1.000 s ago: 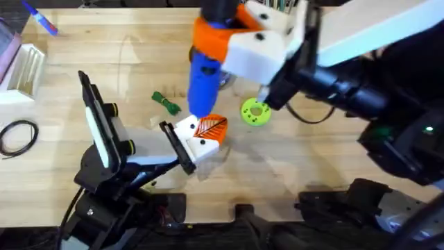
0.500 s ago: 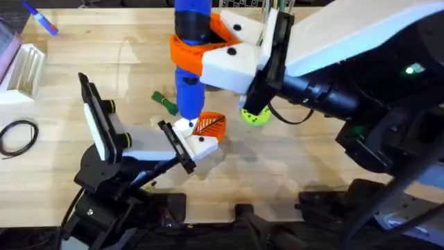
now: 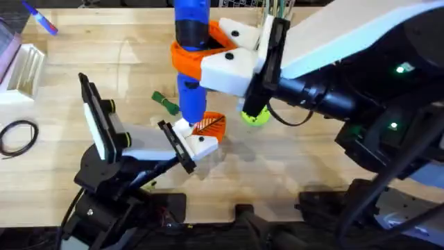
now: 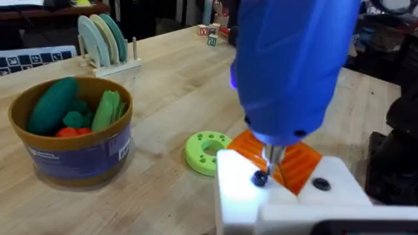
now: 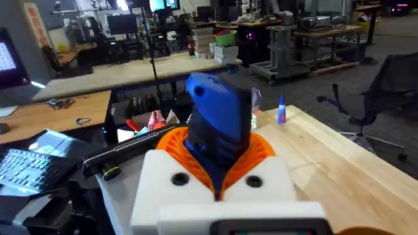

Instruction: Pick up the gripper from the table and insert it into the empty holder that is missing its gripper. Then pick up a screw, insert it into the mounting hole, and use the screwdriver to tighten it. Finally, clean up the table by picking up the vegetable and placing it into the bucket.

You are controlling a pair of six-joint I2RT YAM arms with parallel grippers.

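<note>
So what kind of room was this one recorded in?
Most likely a robotics lab or workshop. The right wrist view shows rows of workbenches, monitors and an office chair behind the screwdriver, and the table is a wooden workbench.

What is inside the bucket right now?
The bucket holds a pile of toy vegetables: a dark-green rounded piece, lighter green pieces and something orange-red beneath them. Its bottom is covered by the pile. The thin dark-green vegetable lies on the table.
</note>
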